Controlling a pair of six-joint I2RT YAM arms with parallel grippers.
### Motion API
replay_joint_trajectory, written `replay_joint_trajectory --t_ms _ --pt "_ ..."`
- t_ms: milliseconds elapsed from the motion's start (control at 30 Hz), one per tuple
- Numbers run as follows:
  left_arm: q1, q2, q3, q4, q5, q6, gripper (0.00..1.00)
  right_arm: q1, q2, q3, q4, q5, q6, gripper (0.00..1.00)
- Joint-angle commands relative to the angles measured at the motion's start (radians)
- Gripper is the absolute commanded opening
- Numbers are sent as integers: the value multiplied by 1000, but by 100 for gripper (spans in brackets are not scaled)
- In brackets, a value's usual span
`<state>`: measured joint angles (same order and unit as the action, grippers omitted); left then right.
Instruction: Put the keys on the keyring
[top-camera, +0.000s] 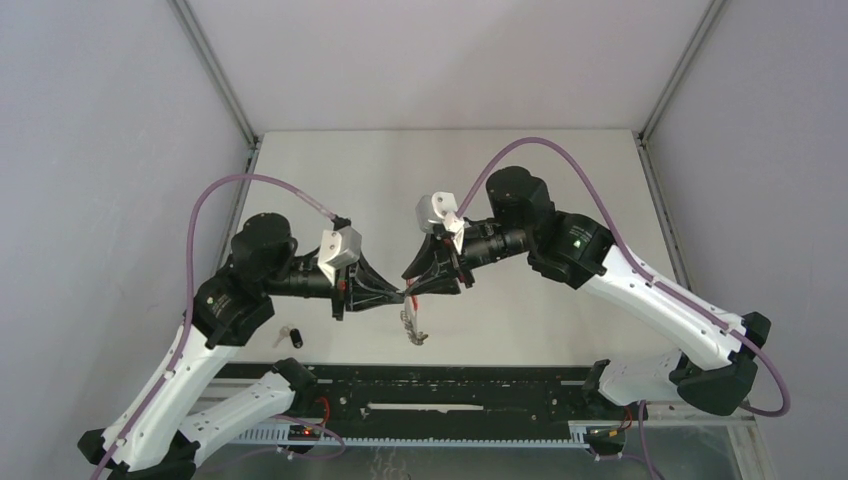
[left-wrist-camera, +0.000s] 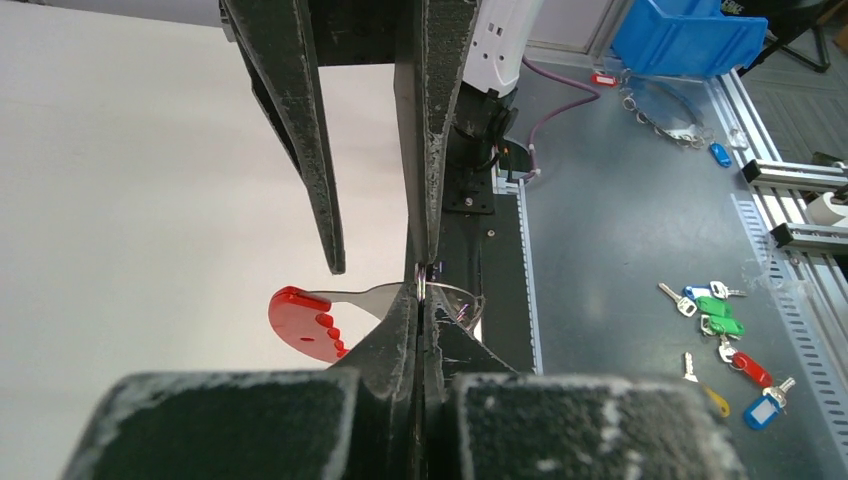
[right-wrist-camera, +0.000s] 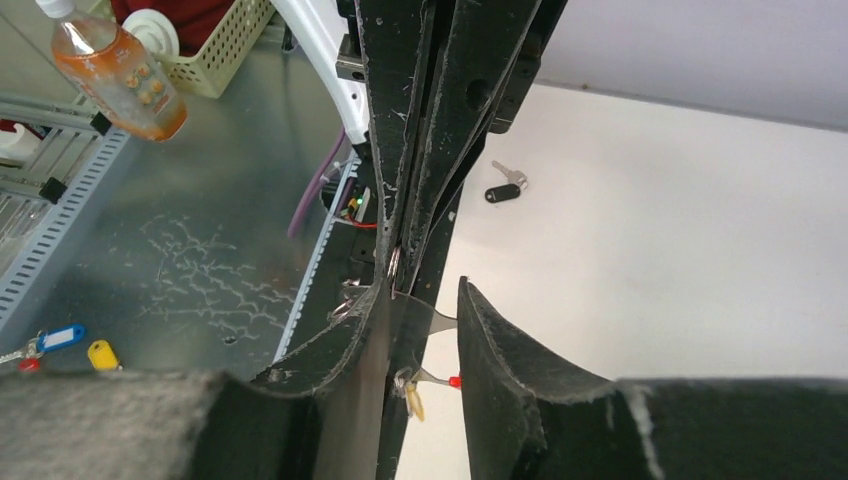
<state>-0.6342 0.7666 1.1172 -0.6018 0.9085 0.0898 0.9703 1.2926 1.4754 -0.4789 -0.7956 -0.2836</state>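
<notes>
The keyring (top-camera: 412, 325) hangs above the table between the two grippers. My left gripper (top-camera: 400, 296) is shut on one of its thin silver wire rings (left-wrist-camera: 423, 289). The red curved band (left-wrist-camera: 300, 322) sticks out to the left of that grip. My right gripper (right-wrist-camera: 425, 300) faces the left one tip to tip. Its jaws stand open around the left fingertips and the band's silver stem. A small brass-coloured clasp dangles from the rings below. The black-tagged key (top-camera: 291, 336) lies on the table near the left arm; it also shows in the right wrist view (right-wrist-camera: 505, 190).
A black rail (top-camera: 430, 395) runs along the table's near edge. Beyond that edge, a grey bench holds several spare tagged keys (left-wrist-camera: 722, 322), a blue bin (left-wrist-camera: 690, 35), a bottle (right-wrist-camera: 120, 80) and a basket (right-wrist-camera: 215, 40). Grey walls enclose the white table (top-camera: 560, 170).
</notes>
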Motion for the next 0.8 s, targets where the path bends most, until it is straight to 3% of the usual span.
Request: replay_joint_trajectory --t_ms 0,200,500,767 --pt "4 -6 67 34 9 23 0 16 11 68 -71 -12 -47 37" --pt "5 -12 60 37 7 26 0 24 20 72 -35 1 -17 33" --pt "4 -22 47 39 -31 46 0 36 17 71 -7 -10 29 42" --pt "4 -25 41 45 -51 47 0 36 33 72 30 -34 66 37"
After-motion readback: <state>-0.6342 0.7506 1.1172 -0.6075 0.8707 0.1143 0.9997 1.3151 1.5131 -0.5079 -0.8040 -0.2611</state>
